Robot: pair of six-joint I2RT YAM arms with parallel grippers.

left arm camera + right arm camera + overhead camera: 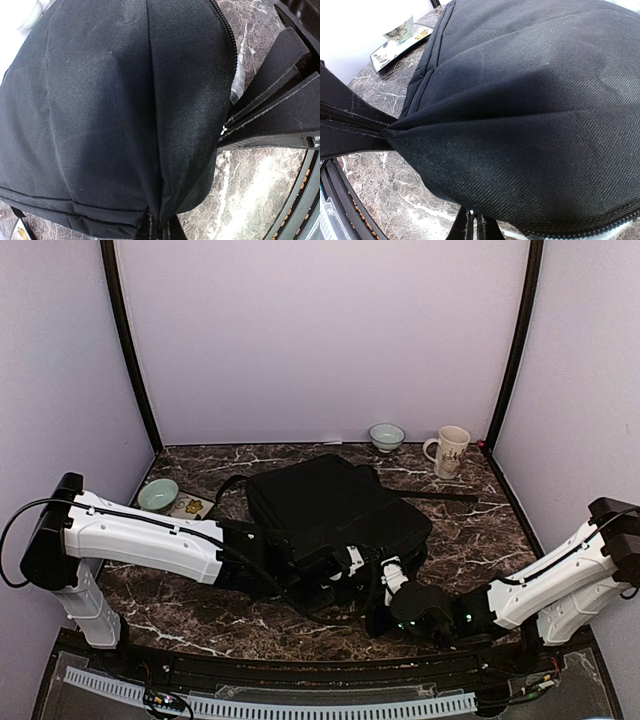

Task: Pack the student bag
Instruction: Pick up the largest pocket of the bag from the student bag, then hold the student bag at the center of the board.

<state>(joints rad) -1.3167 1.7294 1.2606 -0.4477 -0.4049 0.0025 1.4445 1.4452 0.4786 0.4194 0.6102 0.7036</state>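
Note:
The black student bag [330, 505] lies flat in the middle of the marble table. My left gripper [300, 585] is near the middle of its near edge and my right gripper [388, 592] at its near right edge. In the left wrist view the bag [110, 100] fills the frame and my left gripper [159, 227] is shut on a fold of its fabric. In the right wrist view my right gripper [475, 229] is shut on the bag's [530, 100] lower edge. The zipper [227, 40] runs along the bag's side, with something pale and clear [239, 85] showing beside it.
A teal bowl [158, 494] and a small patterned tray [190, 507] sit left of the bag, and both show in the right wrist view [400, 42]. A bowl [386, 436] and a mug [449, 451] stand at the back. A black strap [440, 497] lies right of the bag.

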